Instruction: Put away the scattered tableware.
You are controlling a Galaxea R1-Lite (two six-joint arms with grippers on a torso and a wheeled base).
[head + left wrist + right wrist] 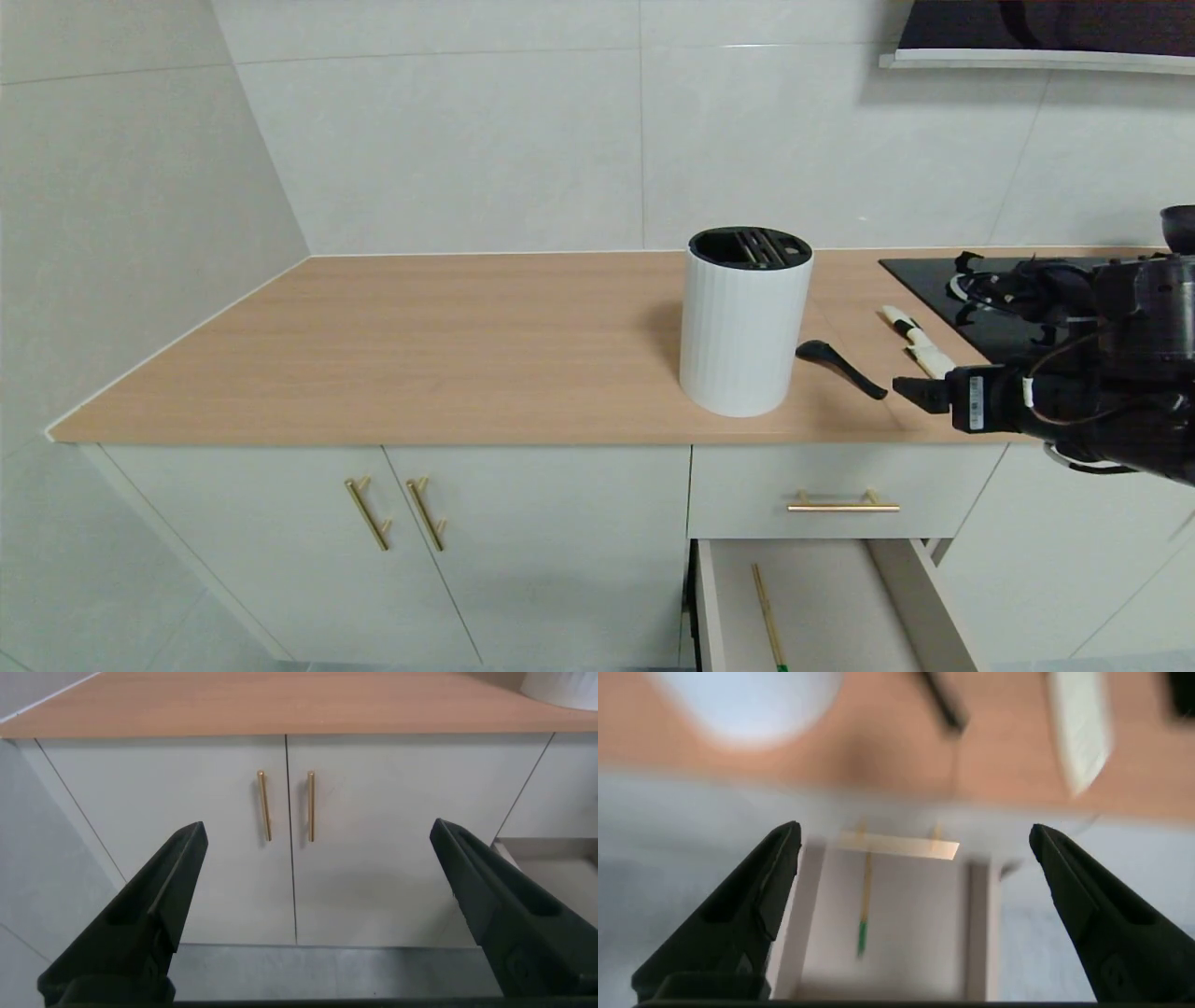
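Above the open drawer point(840, 597), the right gripper point(913, 835) hung spread and empty; a clean pickup would likely require centring its jaws across the slim handle of the black spoon point(838, 366).

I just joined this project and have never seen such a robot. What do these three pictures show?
It is a two-armed robot with a pincer-like gripper on each arm. The wide picture comes from a camera on its head, looking down at a wooden counter. On it stands a white holder with a slotted black top; beside that lie a black spoon and a white-handled utensil. Below, a drawer is open, with a thin green-tipped stick inside. The other two pictures come from wrist cameras: the left gripper faces cupboard doors, the right gripper hangs above the open drawer. Both are open and hold nothing.
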